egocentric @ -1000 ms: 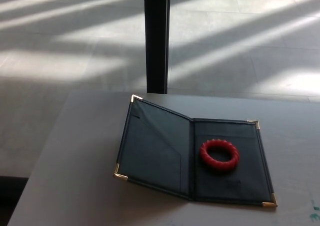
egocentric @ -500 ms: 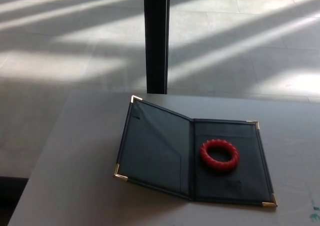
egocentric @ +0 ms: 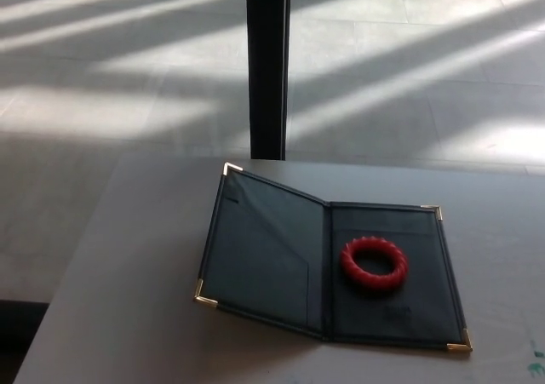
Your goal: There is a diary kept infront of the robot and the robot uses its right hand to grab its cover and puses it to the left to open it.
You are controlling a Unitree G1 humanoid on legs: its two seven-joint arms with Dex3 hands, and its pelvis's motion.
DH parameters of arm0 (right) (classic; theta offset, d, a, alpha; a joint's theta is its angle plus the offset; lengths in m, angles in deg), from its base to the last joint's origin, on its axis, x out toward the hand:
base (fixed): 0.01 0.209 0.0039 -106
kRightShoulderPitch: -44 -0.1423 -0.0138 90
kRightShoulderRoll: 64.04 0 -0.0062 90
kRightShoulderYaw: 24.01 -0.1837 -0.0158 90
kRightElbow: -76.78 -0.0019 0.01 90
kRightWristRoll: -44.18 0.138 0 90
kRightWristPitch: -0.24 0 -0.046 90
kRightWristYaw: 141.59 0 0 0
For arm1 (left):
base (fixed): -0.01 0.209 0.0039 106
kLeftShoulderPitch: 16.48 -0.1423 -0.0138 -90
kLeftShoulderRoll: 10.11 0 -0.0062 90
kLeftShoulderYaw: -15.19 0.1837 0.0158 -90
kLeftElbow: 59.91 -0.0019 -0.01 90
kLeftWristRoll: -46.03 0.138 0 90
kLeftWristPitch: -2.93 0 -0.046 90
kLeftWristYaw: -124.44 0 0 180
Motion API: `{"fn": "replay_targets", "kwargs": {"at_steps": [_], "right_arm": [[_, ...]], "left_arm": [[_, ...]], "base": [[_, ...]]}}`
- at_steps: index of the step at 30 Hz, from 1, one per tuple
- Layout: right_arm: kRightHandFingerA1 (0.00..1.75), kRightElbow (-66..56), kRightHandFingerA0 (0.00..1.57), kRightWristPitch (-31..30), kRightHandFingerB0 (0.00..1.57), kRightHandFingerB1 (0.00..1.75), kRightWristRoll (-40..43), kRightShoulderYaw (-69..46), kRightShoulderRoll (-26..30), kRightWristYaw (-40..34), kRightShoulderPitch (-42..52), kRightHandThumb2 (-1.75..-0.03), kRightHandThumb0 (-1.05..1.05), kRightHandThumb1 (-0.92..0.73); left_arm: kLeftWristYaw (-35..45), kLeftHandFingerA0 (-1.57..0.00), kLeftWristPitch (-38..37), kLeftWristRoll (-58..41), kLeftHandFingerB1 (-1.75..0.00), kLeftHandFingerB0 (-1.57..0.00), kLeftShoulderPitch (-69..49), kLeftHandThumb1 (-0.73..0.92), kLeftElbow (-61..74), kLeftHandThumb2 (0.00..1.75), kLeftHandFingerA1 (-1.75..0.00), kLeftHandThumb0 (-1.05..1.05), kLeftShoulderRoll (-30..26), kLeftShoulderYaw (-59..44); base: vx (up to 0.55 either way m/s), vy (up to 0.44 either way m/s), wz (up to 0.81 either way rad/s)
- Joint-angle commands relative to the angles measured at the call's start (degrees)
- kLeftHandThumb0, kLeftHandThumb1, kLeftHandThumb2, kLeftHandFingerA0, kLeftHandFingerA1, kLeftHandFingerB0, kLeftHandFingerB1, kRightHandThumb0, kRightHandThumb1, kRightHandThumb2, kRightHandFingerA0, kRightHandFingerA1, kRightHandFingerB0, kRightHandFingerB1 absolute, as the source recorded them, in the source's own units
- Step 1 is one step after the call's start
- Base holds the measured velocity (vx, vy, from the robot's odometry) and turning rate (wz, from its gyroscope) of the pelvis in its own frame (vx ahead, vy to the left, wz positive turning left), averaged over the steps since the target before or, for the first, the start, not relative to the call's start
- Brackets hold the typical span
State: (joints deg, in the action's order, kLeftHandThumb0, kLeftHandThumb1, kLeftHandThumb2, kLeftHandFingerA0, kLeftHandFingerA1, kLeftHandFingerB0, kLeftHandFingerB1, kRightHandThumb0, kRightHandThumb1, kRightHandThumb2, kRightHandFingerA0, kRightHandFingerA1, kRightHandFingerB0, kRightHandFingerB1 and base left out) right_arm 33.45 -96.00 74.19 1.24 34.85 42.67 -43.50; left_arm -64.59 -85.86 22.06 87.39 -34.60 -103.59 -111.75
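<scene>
A grey table [egocentric: 128, 316] is standing over a tiled floor [egocentric: 409, 77] striped with sunlight, with a dark post [egocentric: 268, 65] rising behind its far edge. The diary [egocentric: 264, 252] is lying open on the table, its cover [egocentric: 260, 248] tilted up on the left, with a red ring [egocentric: 374, 263] resting on its right page. Nothing is differing from half a second ago. No writing is readable. Neither hand is showing, so fingers cannot be judged or used as reference.
</scene>
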Motion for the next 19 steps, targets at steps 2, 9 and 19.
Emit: {"fn": "replay_targets", "kwargs": {"at_steps": [2,9,19], "right_arm": [[0.65,-0.2,0.6,1.52,0.46,0.47,2.03,1.76,1.08,-0.66,0.31,-0.67,-0.55,-0.92],[0.74,-0.43,0.62,1.23,0.46,0.47,3.09,2.66,1.63,-1.05,0.34,-0.68,-0.56,-0.92],[0.75,-0.68,0.65,1.14,0.49,0.48,4.1,3.42,2.01,-2.1,0.89,-0.68,-0.55,-0.92]], "left_arm": [[-0.39,-0.48,-0.28,-0.2,-0.91,-0.41,0.68,0.92,0.17,1.07,-1.11,-0.9,-0.32,0.07],[-0.24,-0.37,-0.45,-0.24,-1.07,-0.32,1.16,0.92,-0.58,1.03,-1.26,-0.85,-0.34,0.02],[-0.34,-0.41,-0.16,0.31,-1.04,-0.36,1.01,0.92,-0.79,1.03,-1.26,-0.86,-0.26,0.73]], "base": [[0.0,0.0,0.0],[0.0,0.0,0.0],[0.0,0.0,0.0]]}}
